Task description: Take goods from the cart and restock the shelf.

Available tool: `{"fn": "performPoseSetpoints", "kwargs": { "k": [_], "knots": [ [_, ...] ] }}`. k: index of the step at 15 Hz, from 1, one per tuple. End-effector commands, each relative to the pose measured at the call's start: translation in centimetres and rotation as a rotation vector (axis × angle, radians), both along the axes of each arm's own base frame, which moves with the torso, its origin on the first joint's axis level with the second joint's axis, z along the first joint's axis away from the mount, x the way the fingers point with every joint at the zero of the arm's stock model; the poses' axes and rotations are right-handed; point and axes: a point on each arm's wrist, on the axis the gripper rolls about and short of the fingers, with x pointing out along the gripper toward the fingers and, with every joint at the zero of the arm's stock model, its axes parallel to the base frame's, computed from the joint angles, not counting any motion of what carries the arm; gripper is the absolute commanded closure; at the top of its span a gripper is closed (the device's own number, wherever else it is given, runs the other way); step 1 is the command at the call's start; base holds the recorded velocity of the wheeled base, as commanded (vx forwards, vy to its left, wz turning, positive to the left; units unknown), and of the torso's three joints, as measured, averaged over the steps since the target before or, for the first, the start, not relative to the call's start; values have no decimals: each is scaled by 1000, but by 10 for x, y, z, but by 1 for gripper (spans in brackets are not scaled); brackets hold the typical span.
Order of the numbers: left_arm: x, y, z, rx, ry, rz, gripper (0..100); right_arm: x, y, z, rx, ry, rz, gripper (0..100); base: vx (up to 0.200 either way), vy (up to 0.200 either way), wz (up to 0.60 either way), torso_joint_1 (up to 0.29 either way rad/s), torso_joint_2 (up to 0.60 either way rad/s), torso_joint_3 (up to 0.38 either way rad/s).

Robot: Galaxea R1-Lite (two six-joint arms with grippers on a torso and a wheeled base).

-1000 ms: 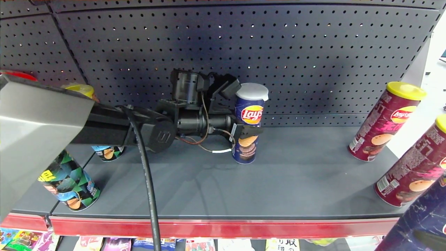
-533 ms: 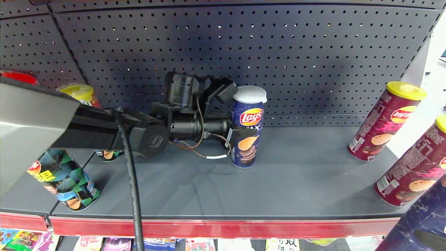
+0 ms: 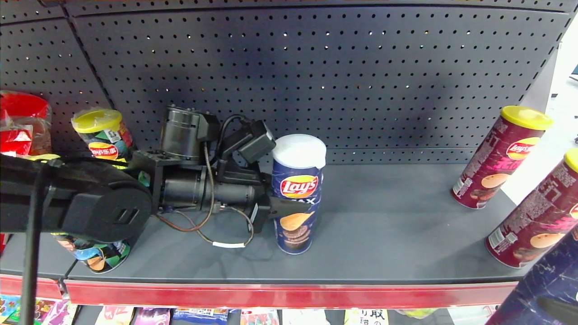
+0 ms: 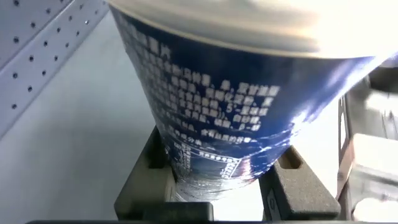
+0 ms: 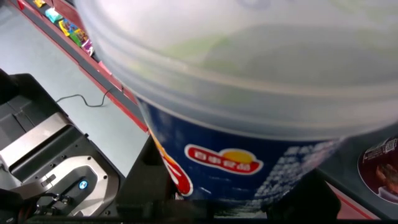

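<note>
We list one blue chip can (image 3: 298, 194): white lid, red-yellow emblem, chip picture below. It stands upright on the shelf (image 3: 384, 234), near its front edge. The left gripper (image 3: 295, 208) clamps its middle. The right gripper (image 5: 239, 199) clasps a second blue can (image 5: 249, 124).

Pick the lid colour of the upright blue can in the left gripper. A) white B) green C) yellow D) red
A: in the head view, the blue can clamped between the left gripper's fingers is topped by a white lid.
</note>
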Motion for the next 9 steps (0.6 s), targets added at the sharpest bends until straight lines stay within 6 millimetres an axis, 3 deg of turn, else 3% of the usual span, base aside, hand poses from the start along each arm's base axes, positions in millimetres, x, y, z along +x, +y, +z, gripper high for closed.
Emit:
{"fn": "performPoseSetpoints", "kwargs": {
  "k": [1, 9],
  "knots": [
    [-4, 13, -2, 10, -41, -26, 100, 0, 0, 0, 1, -2, 1, 100, 0, 0, 0, 0, 0, 0],
    [-17, 18, -7, 3, -2, -77, 100, 1, 0, 0, -1, 3, 1, 100, 0, 0, 0, 0, 0, 0]
  ]
}}
